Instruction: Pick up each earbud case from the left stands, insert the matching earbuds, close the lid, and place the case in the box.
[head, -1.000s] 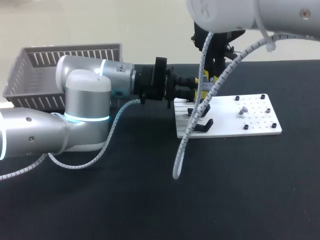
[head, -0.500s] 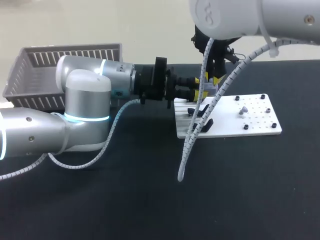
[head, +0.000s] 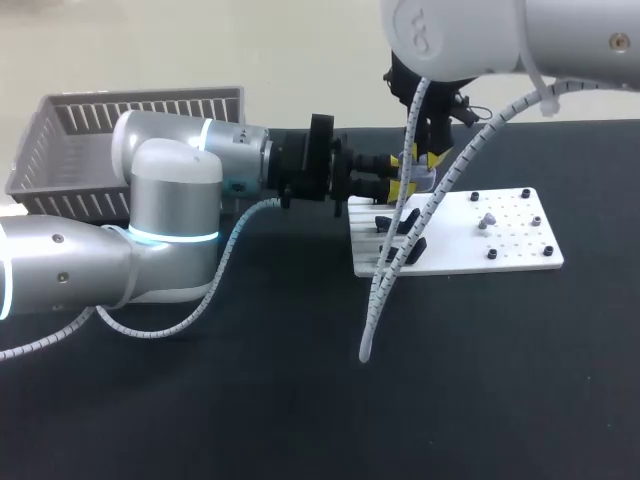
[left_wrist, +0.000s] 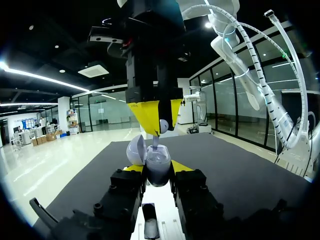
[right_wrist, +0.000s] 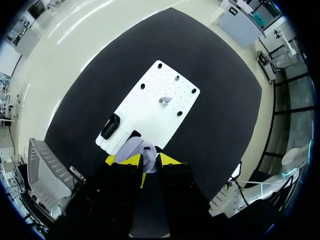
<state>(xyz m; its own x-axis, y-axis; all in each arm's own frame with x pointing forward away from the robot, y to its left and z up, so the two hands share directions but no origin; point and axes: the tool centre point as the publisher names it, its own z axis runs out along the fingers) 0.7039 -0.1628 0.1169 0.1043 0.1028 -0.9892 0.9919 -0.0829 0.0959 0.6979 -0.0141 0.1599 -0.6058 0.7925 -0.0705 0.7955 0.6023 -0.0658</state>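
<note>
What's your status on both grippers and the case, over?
Left gripper shut on open case, lid up. Right gripper shut on earbud, right over the case. Second earbud on white board. No obstruction seen.

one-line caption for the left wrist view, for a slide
Left gripper clamps the open earbud case while the right gripper, jaws pointing down, holds an earbud just above it.
</note>
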